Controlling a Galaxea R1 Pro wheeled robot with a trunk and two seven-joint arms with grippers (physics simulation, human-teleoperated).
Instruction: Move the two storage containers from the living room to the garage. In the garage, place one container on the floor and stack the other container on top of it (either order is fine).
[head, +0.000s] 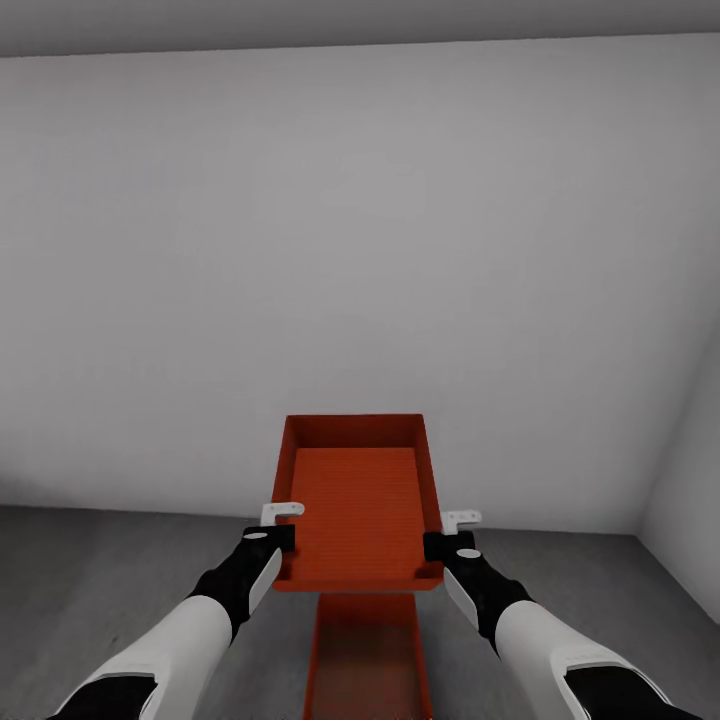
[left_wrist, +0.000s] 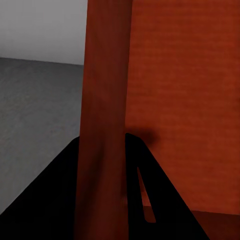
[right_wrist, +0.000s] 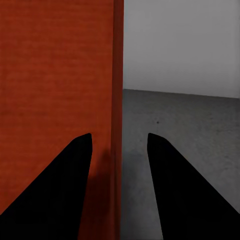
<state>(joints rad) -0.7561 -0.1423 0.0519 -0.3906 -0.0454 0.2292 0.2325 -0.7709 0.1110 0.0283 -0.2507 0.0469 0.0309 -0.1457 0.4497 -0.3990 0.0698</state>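
The upper bin hangs level between both arms above the lower bin, which sits on the garage floor close to the wall; the step in hand looks like the stacking; to do it well, keep the bin flat, line its edges over the lower one, and lower both arms evenly; left jaws are clamped on its left wall, right jaws straddle its right wall; both bins are orange-red, thin-walled, lidless.
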